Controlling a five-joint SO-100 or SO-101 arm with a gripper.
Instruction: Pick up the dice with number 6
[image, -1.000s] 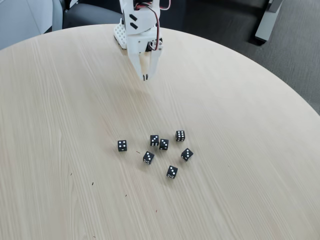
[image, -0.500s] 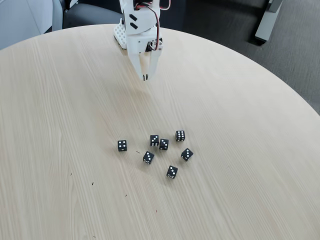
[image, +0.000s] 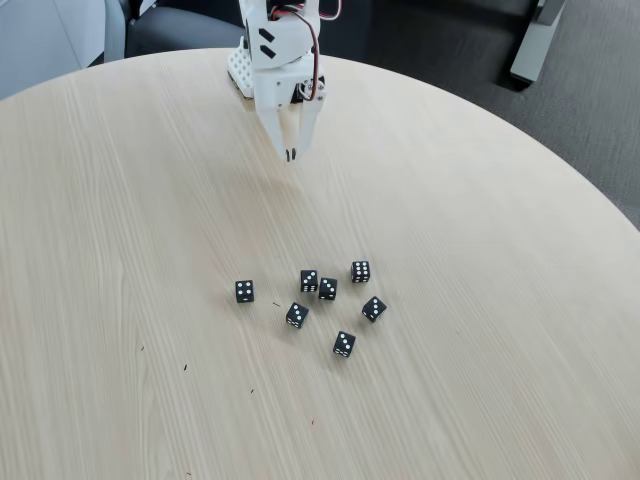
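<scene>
A round worktop (image: 480, 200) of pale wood grain takes up nearly all of the fixed view, with dark floor beyond its far edge and a grey upright piece at the top right corner. At the far middle of the worktop stands the white arm (image: 275, 50), with red wires looped along its side and two black marks on its housing. It points down and toward the camera, and its tool (image: 290, 154) tapers to two dark-tipped fingers pressed together with nothing between them, hanging above bare wood with a faint shadow below it. Well apart from the tool, nearer the camera, seven small black dice with white pips lie in a loose cluster on the wood. The dice with number 6 (image: 360, 271) sits at the far right of the cluster, its two rows of three pips on the face turned toward the camera, standing free with none of the others touching it. Just to its left, a pair of dice (image: 318, 285) sit close against each other. A single die (image: 244, 291) lies off to the left of the group, apart from the rest. In front of the pair, a die (image: 297, 315) lies tilted to the grain, another die (image: 374, 309) lies turned at an angle below the six, and the nearest die (image: 344, 344) sits closest to the camera. A few tiny dark specks dot the wood on the near left side.
</scene>
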